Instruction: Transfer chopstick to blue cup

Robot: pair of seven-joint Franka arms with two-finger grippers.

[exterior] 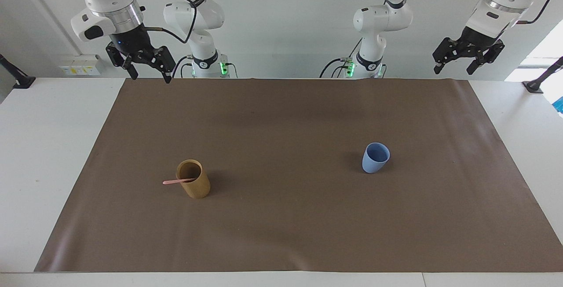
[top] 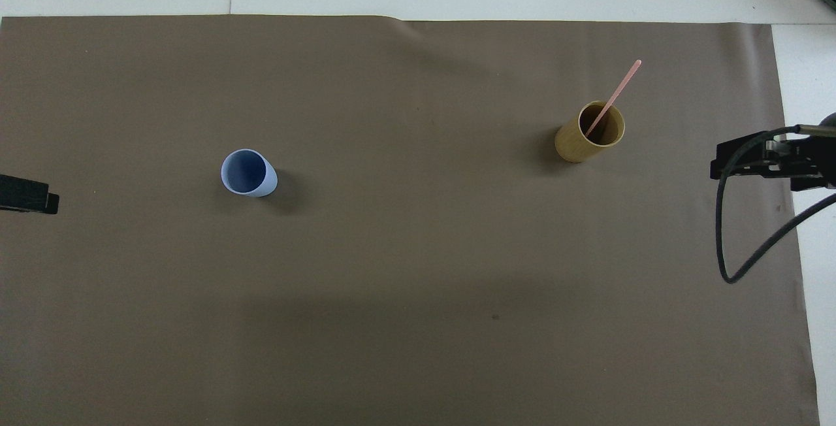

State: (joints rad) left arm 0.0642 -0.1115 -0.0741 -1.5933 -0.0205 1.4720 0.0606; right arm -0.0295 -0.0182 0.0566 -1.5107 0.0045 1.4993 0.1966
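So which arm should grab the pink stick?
The right arm. The pink stick stands in the wooden cup at that arm's end of the table; the right hand hangs open above that end.

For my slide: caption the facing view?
Pink chopstick leans in tan cup; blue cup stands empty; both pincers hang open, raised.

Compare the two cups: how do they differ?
The tan cup is a taller, straight-sided cylinder; the blue cup is shorter and tapers toward its base. The tan cup holds a pink chopstick leaning out over its rim; the blue cup is empty. Both stand upright on the brown mat.
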